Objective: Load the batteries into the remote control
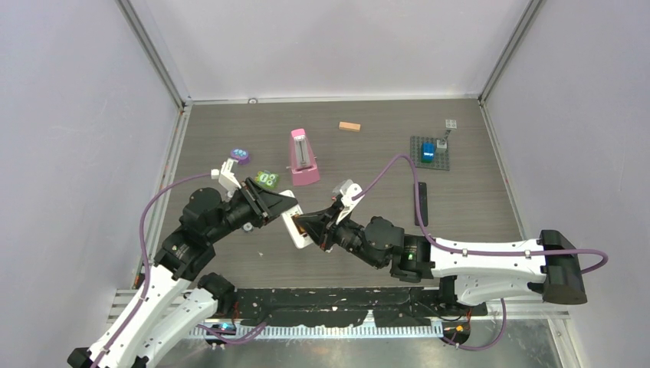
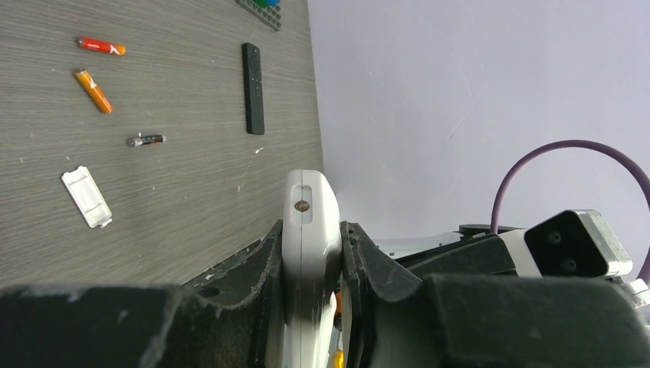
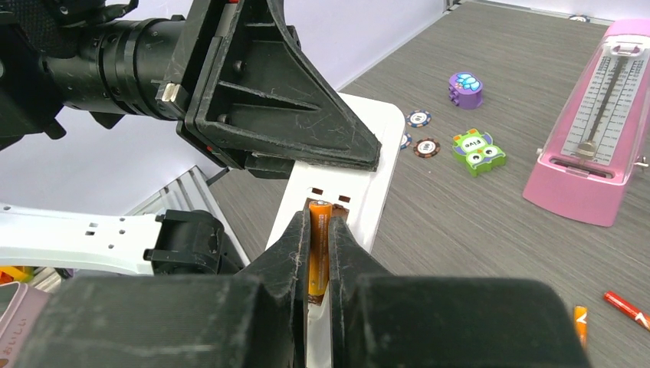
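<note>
The green googly-eyed block (image 3: pixel 478 151) seems to read "Five"; nothing else is legible.

Overhead looks down; close wrist views share remote (image 3: pixel 368 176).

The left gripper (image 1: pixel 277 205) holds the remote (image 1: pixel 296 229), the right gripper (image 1: pixel 317 226) a battery (image 3: pixel 318 249) against it (metronome (image 1: pixel 303 157) behind them).

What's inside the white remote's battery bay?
Orange cylindrical battery, held by the right pincer, in the white plastic remote. Pincer fingers hide most of the bay, so other cells can't be confirmed.
</note>
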Motion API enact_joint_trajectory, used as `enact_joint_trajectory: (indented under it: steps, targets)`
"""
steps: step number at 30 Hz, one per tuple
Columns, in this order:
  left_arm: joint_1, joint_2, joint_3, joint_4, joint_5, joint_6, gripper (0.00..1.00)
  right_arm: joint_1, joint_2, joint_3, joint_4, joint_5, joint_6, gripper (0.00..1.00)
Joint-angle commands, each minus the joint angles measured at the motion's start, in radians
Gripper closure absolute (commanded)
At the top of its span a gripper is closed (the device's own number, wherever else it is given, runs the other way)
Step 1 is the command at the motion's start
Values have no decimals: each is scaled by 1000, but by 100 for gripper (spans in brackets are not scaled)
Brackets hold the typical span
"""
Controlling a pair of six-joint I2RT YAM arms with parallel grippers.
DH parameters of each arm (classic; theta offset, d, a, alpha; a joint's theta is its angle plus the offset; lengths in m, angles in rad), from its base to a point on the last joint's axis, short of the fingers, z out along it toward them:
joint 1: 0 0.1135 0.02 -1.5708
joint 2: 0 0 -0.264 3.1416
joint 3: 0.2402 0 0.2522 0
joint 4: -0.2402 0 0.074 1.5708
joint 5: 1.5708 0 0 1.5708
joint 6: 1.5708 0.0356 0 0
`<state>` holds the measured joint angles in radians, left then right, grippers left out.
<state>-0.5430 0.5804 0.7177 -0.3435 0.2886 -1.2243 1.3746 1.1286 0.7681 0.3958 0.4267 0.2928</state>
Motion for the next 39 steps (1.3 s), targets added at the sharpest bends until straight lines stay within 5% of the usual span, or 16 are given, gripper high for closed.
enact_joint_trajectory:
  steps: [1, 22, 31, 39]
  targets:
    - [-2, -9, 52, 75, 24, -16, 100, 3, -10, -16, -49, 0, 22, 89]
    - [-2, 12, 40, 70, 37, 38, 100, 3, -42, 98, -154, -9, 123, 58]
    - [-1, 9, 58, 45, 58, 141, 100, -25, -139, 157, -400, 28, 446, 32]
    - [-2, 19, 78, 60, 134, 203, 100, -112, -113, 149, -437, -192, 650, 16]
